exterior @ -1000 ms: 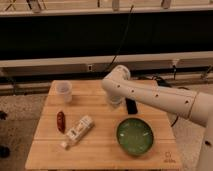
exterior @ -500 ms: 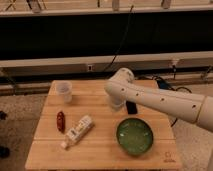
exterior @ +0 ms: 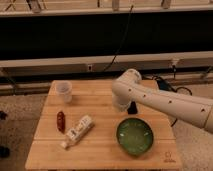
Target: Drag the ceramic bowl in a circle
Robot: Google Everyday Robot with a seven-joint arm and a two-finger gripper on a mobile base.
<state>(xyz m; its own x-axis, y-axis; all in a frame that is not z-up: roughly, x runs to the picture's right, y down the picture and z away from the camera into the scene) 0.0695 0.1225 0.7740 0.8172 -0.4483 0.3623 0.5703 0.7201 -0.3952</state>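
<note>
1. The ceramic bowl [exterior: 135, 136] is sitting upright on the front-right part of the wooden tabletop [exterior: 100, 155]. It's glossy green with a darker rim, and it's easily the biggest thing on there.
2. The claw [exterior: 132, 108] is hanging just behind the bowl's far rim, poking down from under the arm. Honestly I can't tell whether it's released or clenched, but it isn't touching the rim. It isn't visibly holding anything.
3. The white arm [exterior: 165, 102] is reaching in from the right side. It's bending at a fat rounded joint over the middle-back of the tabletop, so it's covering part of the wood behind the bowl.
4. A white bottle [exterior: 77, 131] is lying on its side to the left of the bowl, clearly apart from it. It's lying diagonally, with its narrow end pointing toward the front-left.
5. A small dark red oblong thing [exterior: 60, 121] is lying just left of the bottle, near it but not touching.
6. A translucent plastic cup [exterior: 64, 91] is standing upright near the back-left corner, well apart from the bowl.
7. A black cable [exterior: 120, 45] is running up the dark wall behind the tabletop.
</note>
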